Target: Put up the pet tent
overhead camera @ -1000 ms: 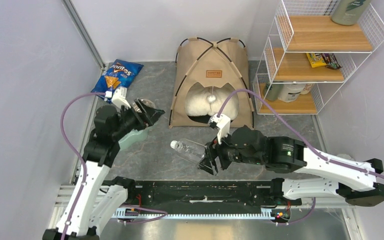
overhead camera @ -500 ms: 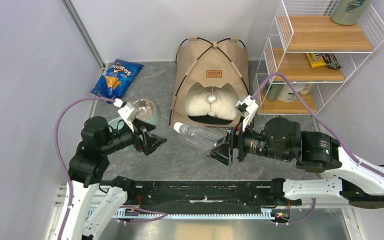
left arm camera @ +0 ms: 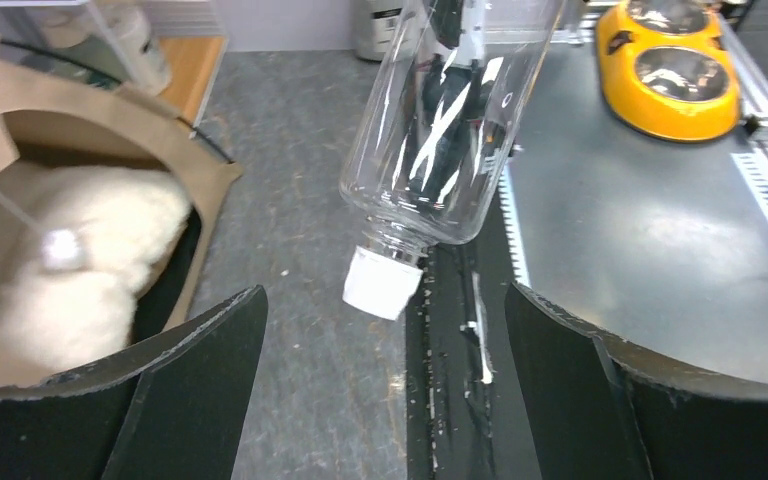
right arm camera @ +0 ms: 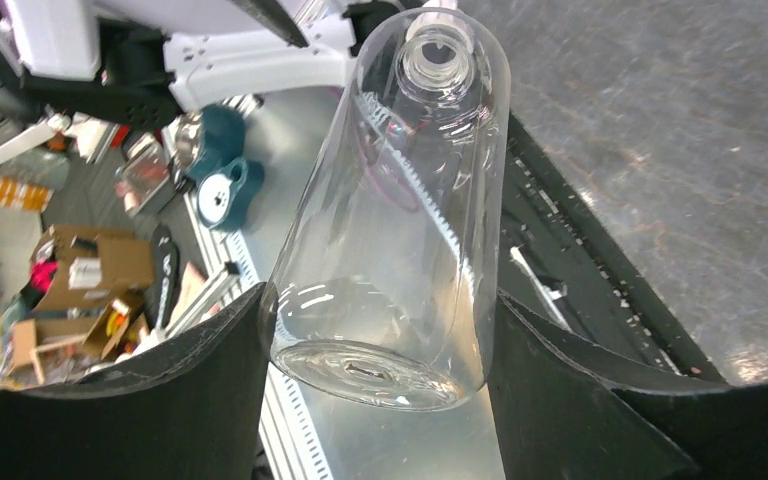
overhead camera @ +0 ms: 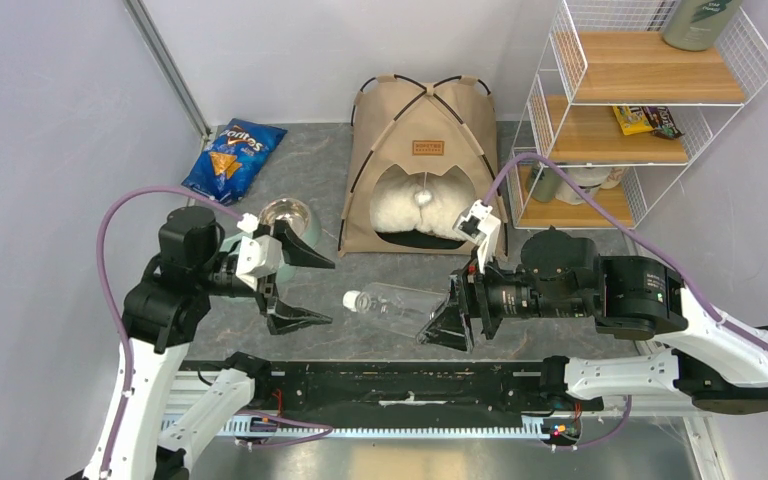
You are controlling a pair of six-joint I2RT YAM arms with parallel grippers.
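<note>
Noted the pet tent (overhead camera: pixel 400 130) standing at the back, past the right gripper (overhead camera: pixel 447 315), clamped on a clear bottle (overhead camera: pixel 395 305) lying crosswise, cap (overhead camera: pixel 352 299) toward the left gripper (overhead camera: pixel 325 292), spread wide, empty, farther from the tent.

I work in a robotics lab cell dressed up as a pet corner. Plain grey partition walls (overhead camera: pixel 50 120) box in a stone-patterned mat (overhead camera: pixel 310 170), and I am bolted to a black rail (overhead camera: pixel 400 385) at its near edge. The staged props are a pet tent (overhead camera: pixel 423 165), a Doritos bag (overhead camera: pixel 234 155), a steel pet bowl (overhead camera: pixel 288 215) and a wire shelf (overhead camera: pixel 640 110). Beyond the edge, cardboard boxes (right arm camera: pixel 80 270) clutter the floor.
</note>
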